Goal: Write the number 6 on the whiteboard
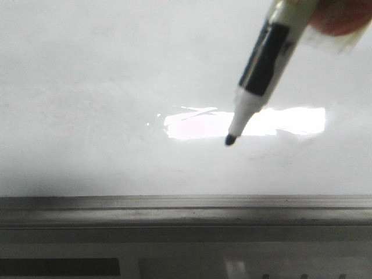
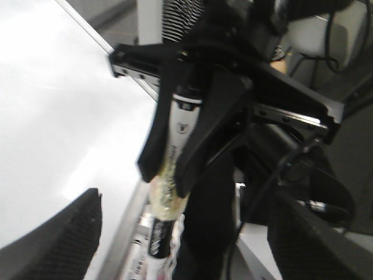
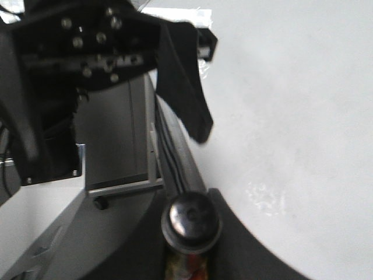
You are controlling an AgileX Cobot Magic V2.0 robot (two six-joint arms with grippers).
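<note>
On the large glossy white-grey whiteboard (image 1: pixel 87 87), no stroke of the number 6 shows in any view, so the writing has not visibly begun. The board fills most of the front view, a grey metal frame strip (image 1: pixel 174 209) running along its near edge and a bright glare patch (image 1: pixel 290 121) just past the middle.

The white-barrelled marker pen with a black band (image 1: pixel 264 64) comes in from the upper right of that view. Its long axis slants down and to the left, and its black tip (image 1: pixel 231 140) sits at the glare's lower edge. Whether the tip touches the surface or hangs just clear of it I cannot tell.

The right gripper (image 2: pixel 168 178) has its jaws closed tight on the pen's barrel (a band of yellowish tape wraps the pen just below the grip), with the tip pointing away from the jaws toward the board. The left gripper (image 2: pixel 186 251) has its jaws spread wide and holds nothing – it sits close beside the right one, off the board's edge.

The next move turns on the gap between tip and board: the open surface lies straight beyond the tip, along the pen's slant, and the right arm alone can close it – likely starting the tall stem.
</note>
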